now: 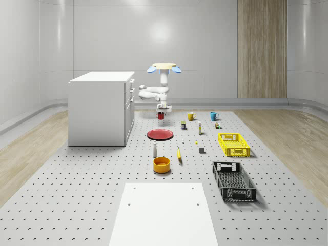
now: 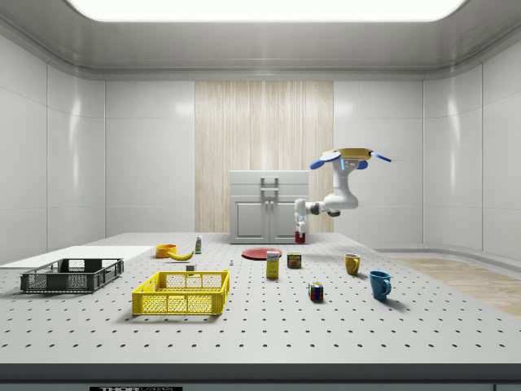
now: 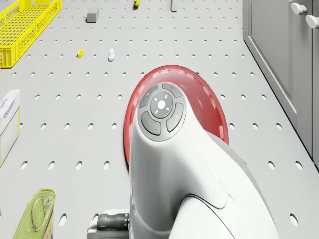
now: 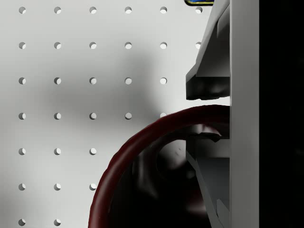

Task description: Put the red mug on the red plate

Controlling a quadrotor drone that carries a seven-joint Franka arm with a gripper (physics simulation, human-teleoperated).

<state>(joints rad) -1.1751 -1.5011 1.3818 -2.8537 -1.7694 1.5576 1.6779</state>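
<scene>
The red mug (image 1: 160, 116) hangs a little above the floor with my gripper (image 1: 163, 109) shut on its rim. In the wrist view one finger (image 4: 205, 87) sits outside the dark red mug rim (image 4: 137, 142) and the other inside it. The red plate (image 1: 160, 134) lies flat on the pegboard floor, just nearer the whole-scene camera than the mug. From the side, the mug (image 2: 300, 237) is above and to the right of the plate (image 2: 262, 254). The drone (image 1: 163, 67) hovers above the mug, beside the white cabinet. In the drone view my arm covers the middle of the plate (image 3: 215, 110).
A white cabinet (image 1: 100, 107) stands close to the whole-scene view's left of the arm. Yellow mug (image 1: 190, 116), blue mug (image 1: 213, 116) and small boxes lie to the right. Nearer the camera are a white bottle (image 1: 155, 148), banana (image 1: 179, 153), orange bowl (image 1: 161, 164), yellow crate (image 1: 233, 144) and black crate (image 1: 233, 180).
</scene>
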